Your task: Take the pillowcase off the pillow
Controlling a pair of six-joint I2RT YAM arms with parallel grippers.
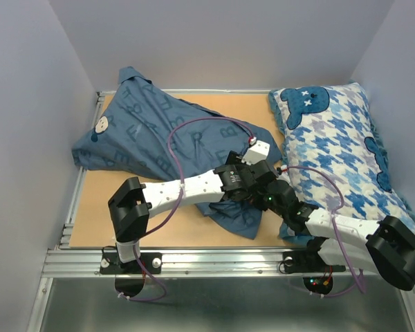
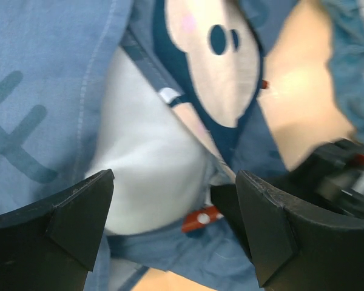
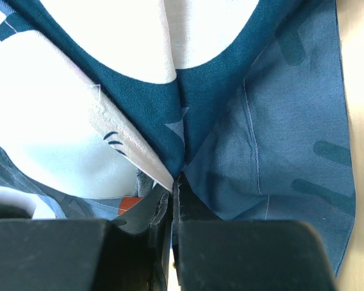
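Note:
The slate-blue pillowcase (image 1: 152,131) with letters and a monkey face lies limp across the left and middle of the table. In the top view it hides the white pillow. In the left wrist view the pillow (image 2: 145,157) shows through the case's open end, beside a monkey face print (image 2: 215,66). My left gripper (image 1: 254,173) (image 2: 173,191) is open, its jaws either side of that opening, holding nothing. My right gripper (image 1: 258,197) (image 3: 175,191) is shut on an edge of the pillowcase (image 3: 279,121), close under the left gripper. White cloth (image 3: 42,133) shows to its left.
A blue-and-white houndstooth pillow (image 1: 339,145) with cartoon heads fills the right side of the table. Grey walls close in the back and both sides. Bare wooden table (image 1: 104,207) shows at the front left. A small red tag (image 2: 201,218) sits at the case's opening.

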